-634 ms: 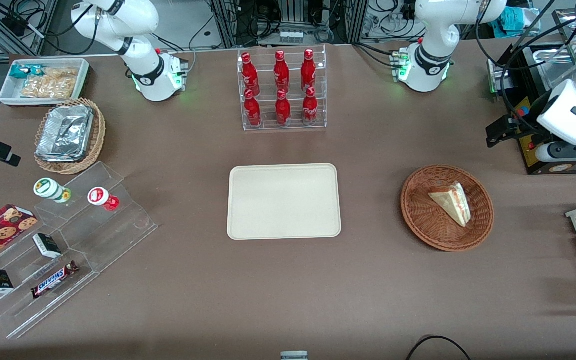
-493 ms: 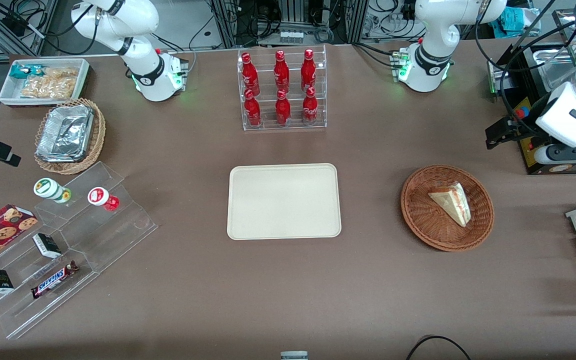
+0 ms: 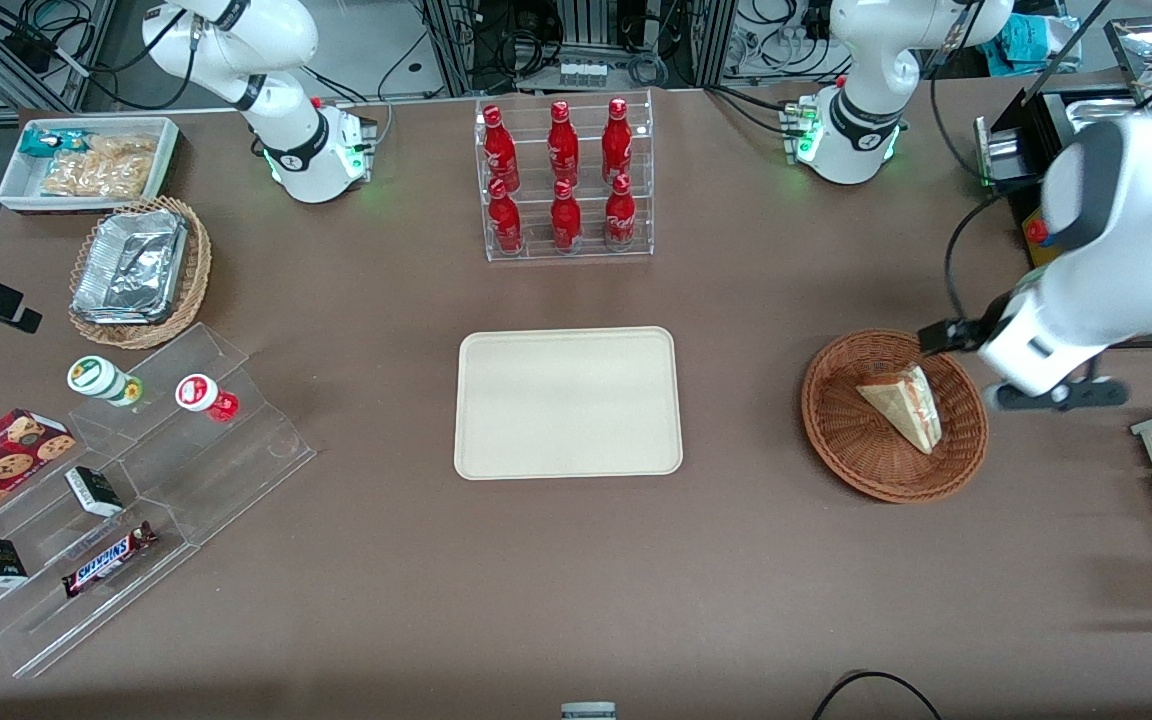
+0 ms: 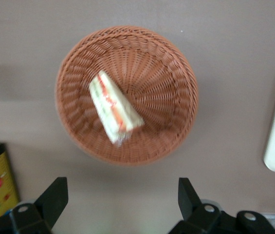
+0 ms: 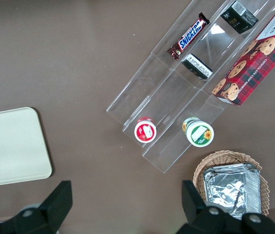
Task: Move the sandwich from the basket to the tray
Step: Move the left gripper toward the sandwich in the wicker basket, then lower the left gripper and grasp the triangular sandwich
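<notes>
sandwich (image 3: 904, 405) lying in round wicker basket (image 3: 841, 432) toward working arm's end of table, gripper (image 4: 122, 200) high above basket edge, fingers (image 4: 54, 197) spread wide, holding nothing, cream tray (image 3: 568, 402) mid-table, well apart from basket, nothing on it

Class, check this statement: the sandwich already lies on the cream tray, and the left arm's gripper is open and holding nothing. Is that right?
Not quite. The sandwich lies in the reddish-brown basket, not on the tray, which has nothing on it; the front view shows this, and the left wrist view confirms it. The rest holds: the gripper is open and holding nothing, above the table beside the basket.
</notes>
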{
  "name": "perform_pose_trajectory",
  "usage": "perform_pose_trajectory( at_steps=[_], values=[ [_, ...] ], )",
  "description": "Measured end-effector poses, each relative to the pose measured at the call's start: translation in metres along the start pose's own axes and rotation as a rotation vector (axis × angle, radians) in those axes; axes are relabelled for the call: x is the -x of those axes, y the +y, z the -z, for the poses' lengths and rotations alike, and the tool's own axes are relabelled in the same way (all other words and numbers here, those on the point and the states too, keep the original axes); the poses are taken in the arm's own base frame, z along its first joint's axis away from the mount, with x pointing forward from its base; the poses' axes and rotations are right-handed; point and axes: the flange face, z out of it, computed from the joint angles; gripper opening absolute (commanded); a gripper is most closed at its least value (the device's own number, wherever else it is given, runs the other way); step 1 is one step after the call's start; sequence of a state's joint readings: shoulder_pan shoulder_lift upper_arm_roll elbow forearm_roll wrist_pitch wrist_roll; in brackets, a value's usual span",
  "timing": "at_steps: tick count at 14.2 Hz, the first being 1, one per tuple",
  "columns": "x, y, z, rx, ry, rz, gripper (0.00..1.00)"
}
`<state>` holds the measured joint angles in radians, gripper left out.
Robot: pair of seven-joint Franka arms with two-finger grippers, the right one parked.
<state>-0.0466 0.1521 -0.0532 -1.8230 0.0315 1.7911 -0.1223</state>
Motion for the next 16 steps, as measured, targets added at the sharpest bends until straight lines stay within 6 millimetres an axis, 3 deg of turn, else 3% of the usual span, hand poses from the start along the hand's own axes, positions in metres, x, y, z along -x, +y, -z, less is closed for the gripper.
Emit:
perform_pose_trajectory(
  at_steps=[2,4,7,10,11,12,13,14,16],
  values=[
    [0.0,-0.01,-0.053,0.003,0.011,0.021,1.0],
    [0.003,-0.022,-0.09,0.012,0.05,0.102,1.0],
    [0.01,-0.026,-0.129,0.043,0.112,0.401,1.0],
    [0.017,-0.023,-0.154,0.051,0.083,0.706,1.0],
    [0.017,-0.022,-0.16,0.048,0.072,0.746,0.94],
    [0.016,-0.022,-0.166,0.044,0.06,0.769,0.63],
    [0.015,-0.022,-0.175,0.04,0.051,0.788,0.22],
    [0.012,-0.022,-0.184,0.041,0.05,0.816,0.09],
    [0.007,-0.02,-0.204,0.041,0.046,0.862,0.01]
  ],
)
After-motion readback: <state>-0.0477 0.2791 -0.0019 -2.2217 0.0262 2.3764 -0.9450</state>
